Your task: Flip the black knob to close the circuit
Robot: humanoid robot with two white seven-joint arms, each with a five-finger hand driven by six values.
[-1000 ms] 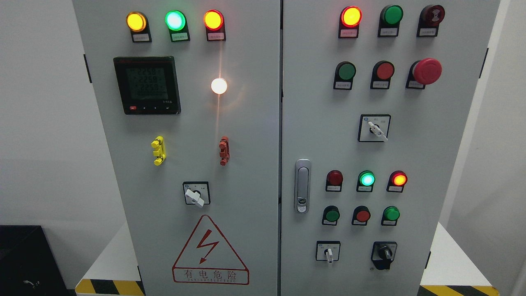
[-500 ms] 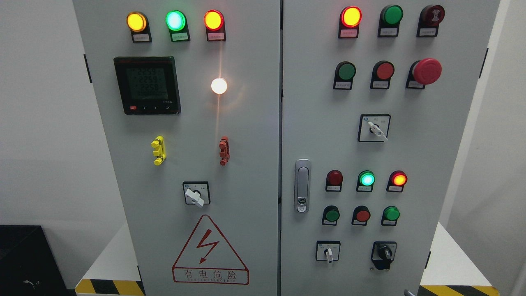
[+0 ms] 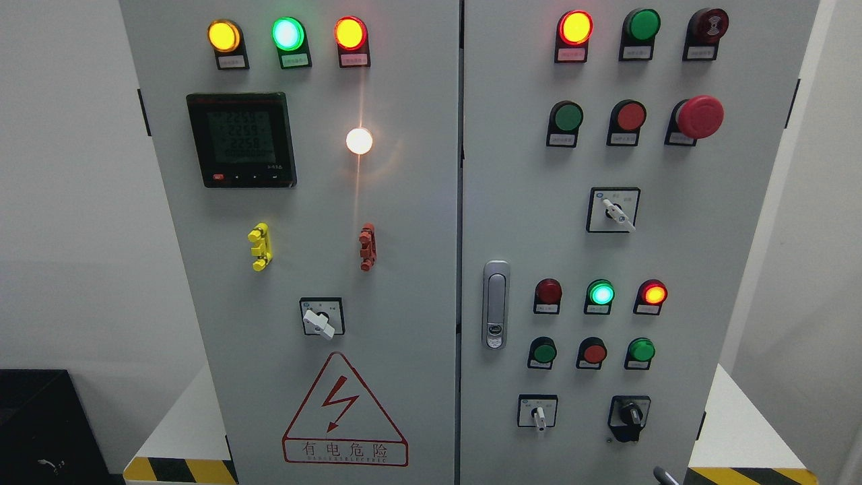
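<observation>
Cabinet (image 3: 417,283) unchanged — right hand's fingertip (image 3: 660,475) edges up below black knob (image 3: 630,413).

We read "有电危险" on the red warning triangle (image 3: 345,411); the meter (image 3: 241,139) shows rows reading roughly 225.

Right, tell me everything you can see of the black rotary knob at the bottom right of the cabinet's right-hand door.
The black rotary knob sits at the lower right of the grey metal cabinet's right-hand door, mounted on a black-rimmed, light-faced square plate. It looks like glossy plastic, with a round hub and a handle reaching down and to the left past the plate's lower edge. A white-handled selector switch sits to its left, and a green round push button above it. Nothing touches the knob. A small grey tip, perhaps a finger, shows at the bottom edge below it.
</observation>
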